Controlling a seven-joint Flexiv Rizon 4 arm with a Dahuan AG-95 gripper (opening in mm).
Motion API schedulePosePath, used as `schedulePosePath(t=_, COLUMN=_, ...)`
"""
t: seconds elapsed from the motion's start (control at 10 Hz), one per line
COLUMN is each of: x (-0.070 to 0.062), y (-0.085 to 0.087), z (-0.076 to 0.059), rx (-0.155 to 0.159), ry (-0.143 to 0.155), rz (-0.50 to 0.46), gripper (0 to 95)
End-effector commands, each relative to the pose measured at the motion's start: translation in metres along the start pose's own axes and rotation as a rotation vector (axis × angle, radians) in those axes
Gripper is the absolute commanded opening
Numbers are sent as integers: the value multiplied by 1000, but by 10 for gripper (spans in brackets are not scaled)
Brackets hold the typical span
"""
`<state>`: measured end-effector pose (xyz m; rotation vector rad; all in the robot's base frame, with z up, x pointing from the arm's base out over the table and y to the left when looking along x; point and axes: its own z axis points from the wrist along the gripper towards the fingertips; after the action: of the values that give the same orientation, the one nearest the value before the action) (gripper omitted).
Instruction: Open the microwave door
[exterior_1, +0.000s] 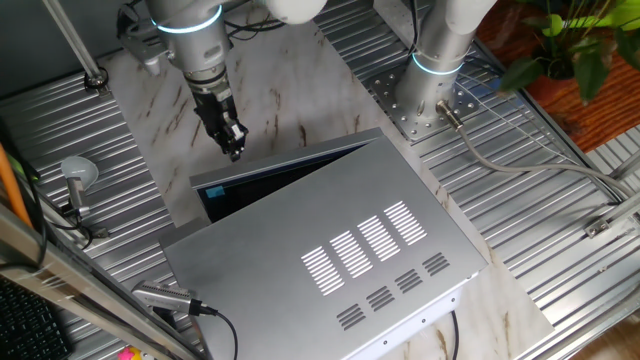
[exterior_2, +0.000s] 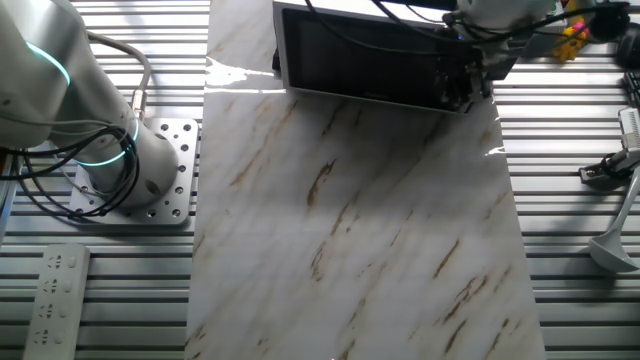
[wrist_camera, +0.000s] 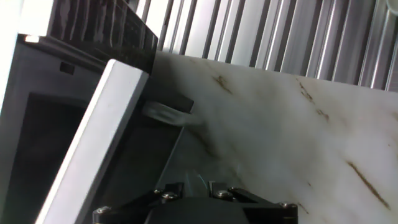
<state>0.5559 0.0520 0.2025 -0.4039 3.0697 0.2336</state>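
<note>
At the microwave's (exterior_1: 330, 255) front, the microwave door (exterior_1: 285, 170) stands partly swung out, leaving a dark wedge-shaped gap with a small blue mark inside. Just beside the door's free edge hangs the gripper (exterior_1: 234, 148), pointing down over the marble tabletop (exterior_2: 350, 230). Its jaws are nearly closed.

The arm (exterior_1: 190, 30) is built of smooth white-grey rounded links with glowing cyan rings at the joints, a round base (exterior_1: 435, 85) bolted to a perforated metal plate (exterior_2: 165, 170), black cables (exterior_2: 60, 170) looped beside it, and a small black gripper (exterior_1: 233, 145).
</note>
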Motion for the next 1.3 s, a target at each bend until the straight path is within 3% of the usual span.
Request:
schedulePosePath(t=0.1, x=-1, y=0, z=1, rx=4, ry=16, rz=4, gripper=190)
schedulePosePath(t=0.4, x=-1, y=0, z=1, rx=8, ry=6, rz=-32, gripper=190)
schedulePosePath(t=0.6, x=-2, y=-1, z=5, rx=9, ry=17, rz=-40, gripper=190)
schedulePosePath(t=0.9, x=2, y=3, z=-27, rx=21, ry=47, rz=-34, gripper=190)
schedulePosePath(t=1.3, x=-12, y=15, z=-62, rx=8, ry=73, rz=-5, gripper=190)
